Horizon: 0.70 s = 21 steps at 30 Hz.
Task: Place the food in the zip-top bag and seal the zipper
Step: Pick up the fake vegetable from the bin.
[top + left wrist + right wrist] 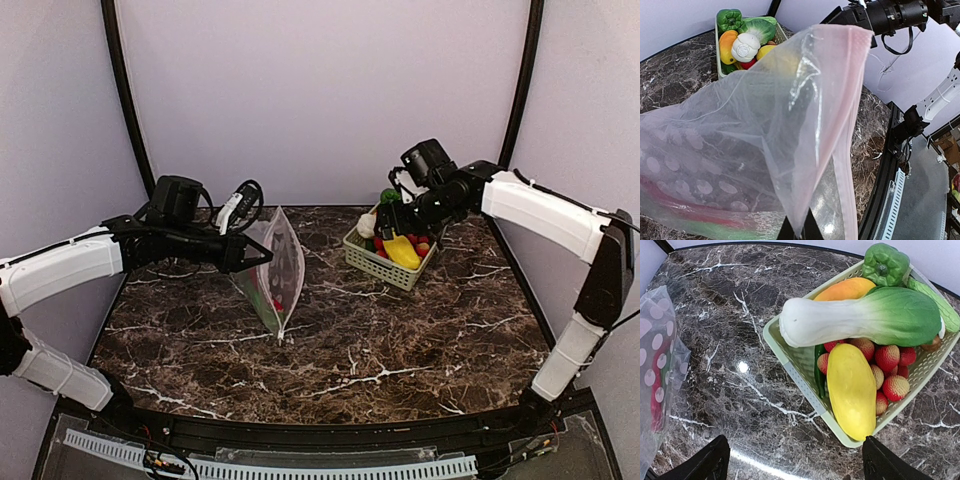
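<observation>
The dark marbled worktop [400, 350] carries everything. Left of centre the bag [272, 268] stands tilted, one lower corner touching the worktop, its upper edge clamped in the left pincer [245, 255]. The zipper [844, 175] runs down the bag's near edge in the left wrist view, and the mouth gapes beside it. Red and green shapes show through the plastic (which pieces, I cannot tell). Well apart, at the back right, sits the basket [790, 357], full of food. The bok choy [860, 320] lies across the top, a yellow piece [852, 390] beside it, the pepper [885, 262] and cucumber [935, 302] at the far corner. The right pincer [800, 462] hovers over the basket, spread wide and holding nothing.
</observation>
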### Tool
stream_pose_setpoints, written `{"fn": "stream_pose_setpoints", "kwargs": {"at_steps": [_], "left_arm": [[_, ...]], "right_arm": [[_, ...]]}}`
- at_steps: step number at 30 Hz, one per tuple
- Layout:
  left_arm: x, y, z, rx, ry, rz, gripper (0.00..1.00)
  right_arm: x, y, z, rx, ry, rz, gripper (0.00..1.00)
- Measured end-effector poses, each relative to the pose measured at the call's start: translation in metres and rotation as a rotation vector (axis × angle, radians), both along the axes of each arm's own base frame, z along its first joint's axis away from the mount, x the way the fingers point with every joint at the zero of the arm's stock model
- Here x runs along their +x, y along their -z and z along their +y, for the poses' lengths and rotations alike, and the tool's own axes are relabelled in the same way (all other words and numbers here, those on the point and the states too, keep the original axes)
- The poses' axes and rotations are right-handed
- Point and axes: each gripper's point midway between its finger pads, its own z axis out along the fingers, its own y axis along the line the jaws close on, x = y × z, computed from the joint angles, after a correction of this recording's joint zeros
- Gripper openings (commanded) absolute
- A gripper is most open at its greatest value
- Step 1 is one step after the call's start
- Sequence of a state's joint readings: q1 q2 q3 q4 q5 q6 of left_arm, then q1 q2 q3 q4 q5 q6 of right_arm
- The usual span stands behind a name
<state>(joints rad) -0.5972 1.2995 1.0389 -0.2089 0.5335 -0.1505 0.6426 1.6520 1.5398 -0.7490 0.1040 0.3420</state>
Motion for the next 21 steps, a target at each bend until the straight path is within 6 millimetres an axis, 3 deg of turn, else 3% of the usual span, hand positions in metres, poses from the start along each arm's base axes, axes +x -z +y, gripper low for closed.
{"fn": "stream_pose_setpoints", "kwargs": {"at_steps": [4,9,15,21], "left_arm": [[0.0,0.0,0.0,0.001,0.0,0.0,0.01],[0.0,0.0,0.0,0.002,-0.003,-0.002,0.01],[0.002,0.0,0.002,0.001,-0.007,-0.001,0.01],[0.002,0.0,0.002,0.002,-0.008,-0.001,0.01]], "right_arm": [[0.029,0.01,0.005,-0.021,0.024,-0.012,0.89],[0.052,0.041,-0.011,-0.084,0.086,0.018,0.88],[0.058,0.06,-0.032,-0.113,0.126,0.048,0.85],[0.06,0.082,-0.032,-0.131,0.112,0.086,0.74]]}}
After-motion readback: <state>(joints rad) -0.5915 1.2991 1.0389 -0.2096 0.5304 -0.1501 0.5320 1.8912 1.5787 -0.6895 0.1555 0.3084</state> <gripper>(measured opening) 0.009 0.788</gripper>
